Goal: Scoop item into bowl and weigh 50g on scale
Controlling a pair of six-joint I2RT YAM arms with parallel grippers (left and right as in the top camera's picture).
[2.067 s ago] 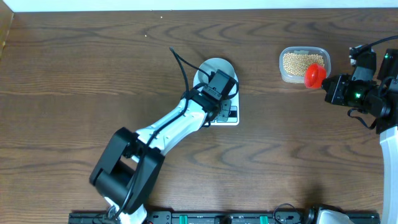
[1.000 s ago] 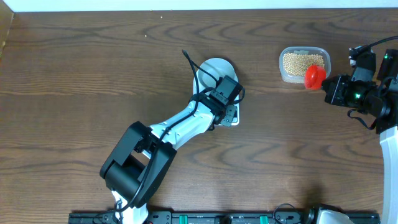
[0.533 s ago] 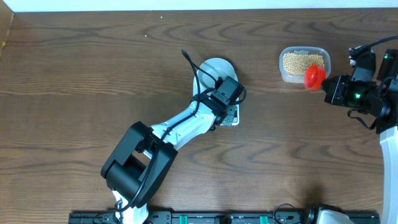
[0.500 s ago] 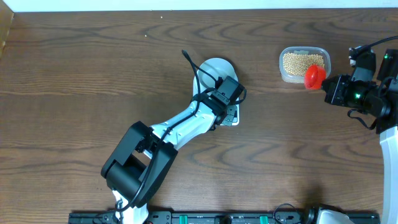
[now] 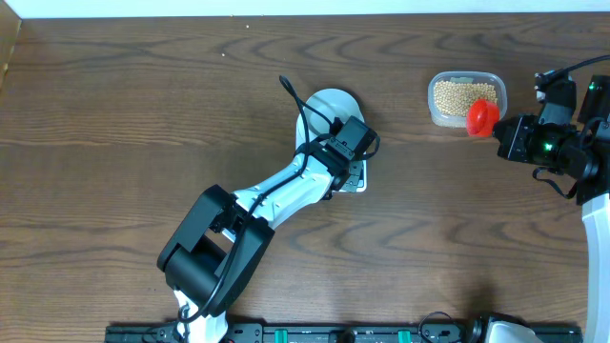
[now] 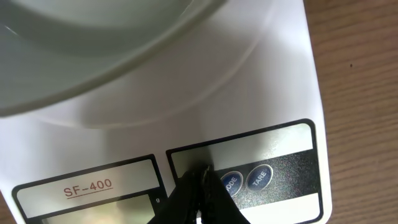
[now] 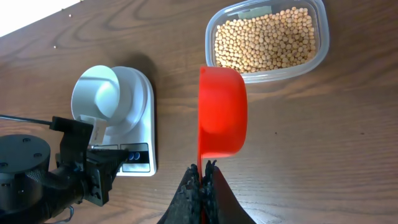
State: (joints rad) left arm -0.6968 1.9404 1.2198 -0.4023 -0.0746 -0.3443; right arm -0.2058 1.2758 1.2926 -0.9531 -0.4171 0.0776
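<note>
On the scale: setup under way, no beans weighed yet

At the front edge of the scale (image 6: 249, 87), the left tool (image 6: 201, 179) is resting with its fingers pinched together. Its tips are touching the dark control strip just beside the two round buttons (image 6: 260, 177). It is probably switching on or zeroing the display, though the screen is not showing anything readable. The bowl (image 7: 99, 93) is sitting on the scale's platform and looking empty. Over on the right side of the counter (image 5: 143, 114), the right tool (image 7: 201, 173) is clamping the handle of a red scoop (image 7: 222, 112), holding it at the edge of the clear tub (image 7: 292, 71). All the beans (image 7: 266, 38) are lying in that tub. Placing the bowl is looking done, while scooping, pouring and trimming to the target weight are all remaining.
</note>
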